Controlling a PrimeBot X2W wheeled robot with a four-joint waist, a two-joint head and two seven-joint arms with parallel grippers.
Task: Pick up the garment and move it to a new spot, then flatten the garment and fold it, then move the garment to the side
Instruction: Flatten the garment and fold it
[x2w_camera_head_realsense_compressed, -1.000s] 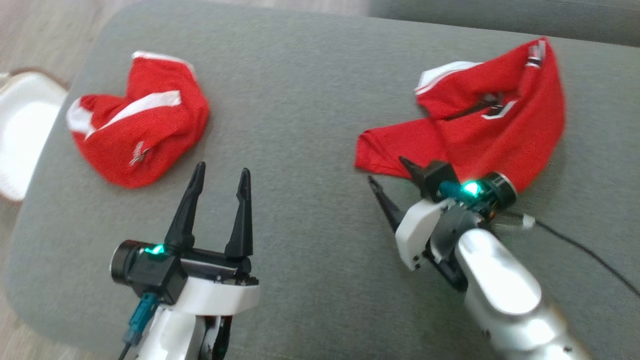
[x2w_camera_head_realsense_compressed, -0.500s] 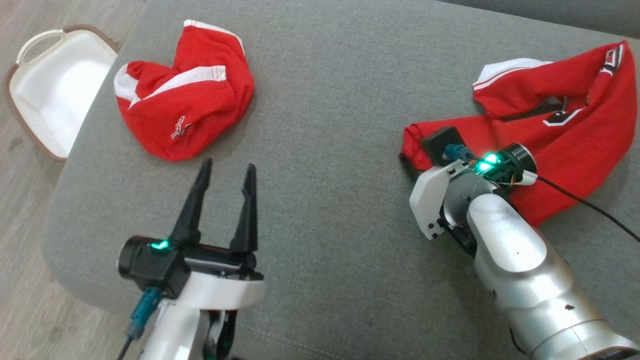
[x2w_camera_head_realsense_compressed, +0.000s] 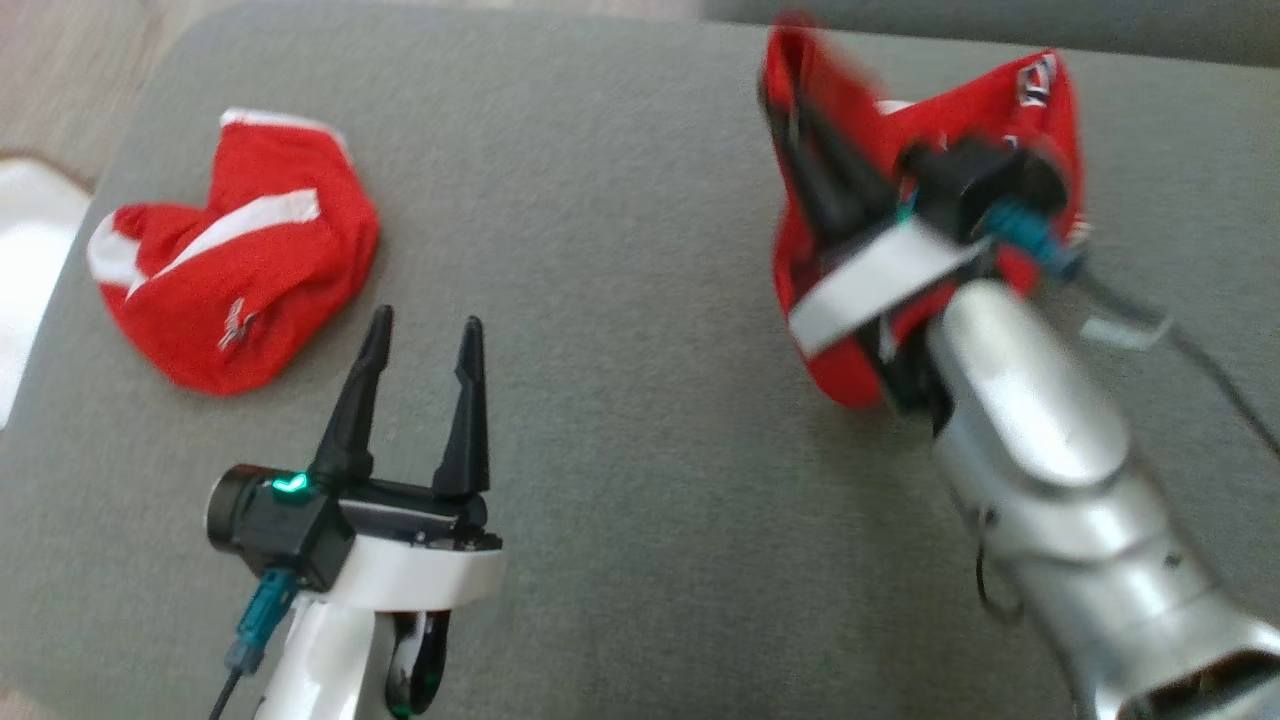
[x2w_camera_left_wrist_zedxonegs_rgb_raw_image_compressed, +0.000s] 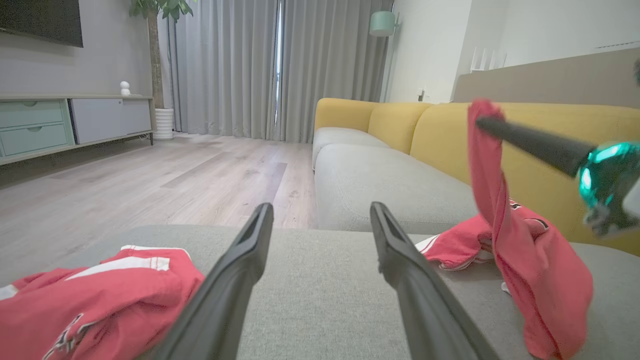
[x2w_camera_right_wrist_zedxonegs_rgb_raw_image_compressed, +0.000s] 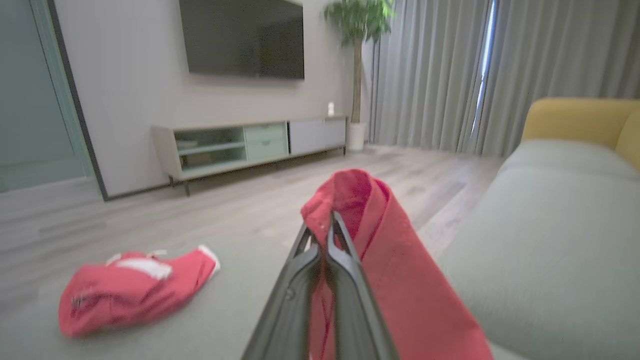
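Pincers: right pincer (x2w_camera_right_wrist_zedxonegs_rgb_raw_image_compressed: 330, 220) closed on a thin fold of garment (x2w_camera_head_realsense_compressed: 1000, 115), left pincer (x2w_camera_head_realsense_compressed: 425, 322) wide, empty | Place: garment upper right of head view, one end raised, rest on cushion (x2w_camera_head_realsense_compressed: 620, 300) | Risk: small bite may slip when hanging cloth drags.

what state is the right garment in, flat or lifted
Partly lifted: the garment hangs from the right gripper, shut on its edge, with its lower part on the cushion.
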